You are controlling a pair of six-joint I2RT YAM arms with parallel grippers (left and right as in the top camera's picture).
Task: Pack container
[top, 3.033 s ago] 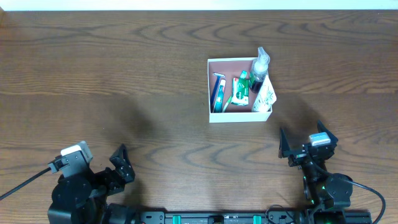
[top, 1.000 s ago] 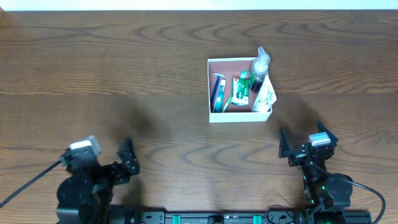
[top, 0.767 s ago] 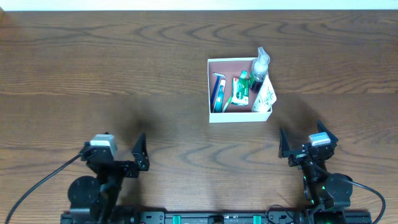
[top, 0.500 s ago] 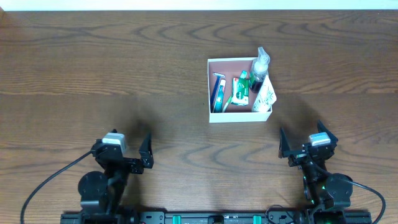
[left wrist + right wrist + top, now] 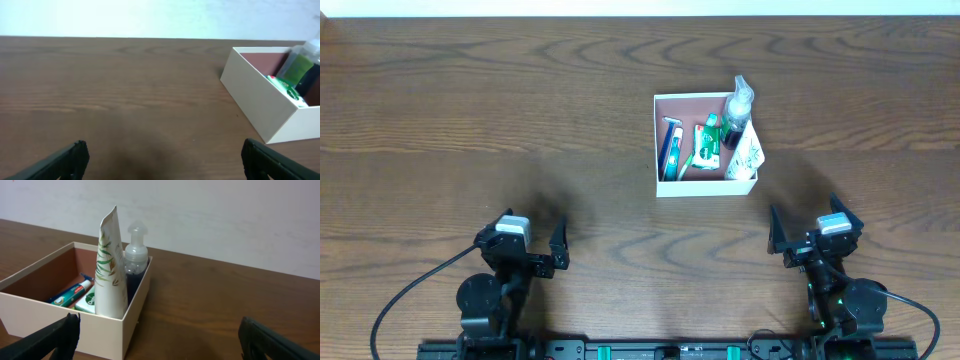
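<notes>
The container (image 5: 663, 188) is a square white box with a pink-brown floor, right of the table's middle. It holds a blue razor (image 5: 670, 148), a green toothpaste box (image 5: 706, 145), a white tube (image 5: 747, 150) with leaf print and a clear pump bottle (image 5: 738, 100). It also shows in the left wrist view (image 5: 260, 107) and the right wrist view (image 5: 75, 317). My left gripper (image 5: 529, 240) is open and empty at the front left. My right gripper (image 5: 804, 225) is open and empty at the front right, nearer the container.
The brown wooden table (image 5: 500, 110) stretches wide around the container. A pale wall runs behind its far edge (image 5: 225, 210). The arm bases and cables sit at the front edge.
My left arm has swung to the right and turned its open gripper to face the far side. The right arm and the container have not moved.
</notes>
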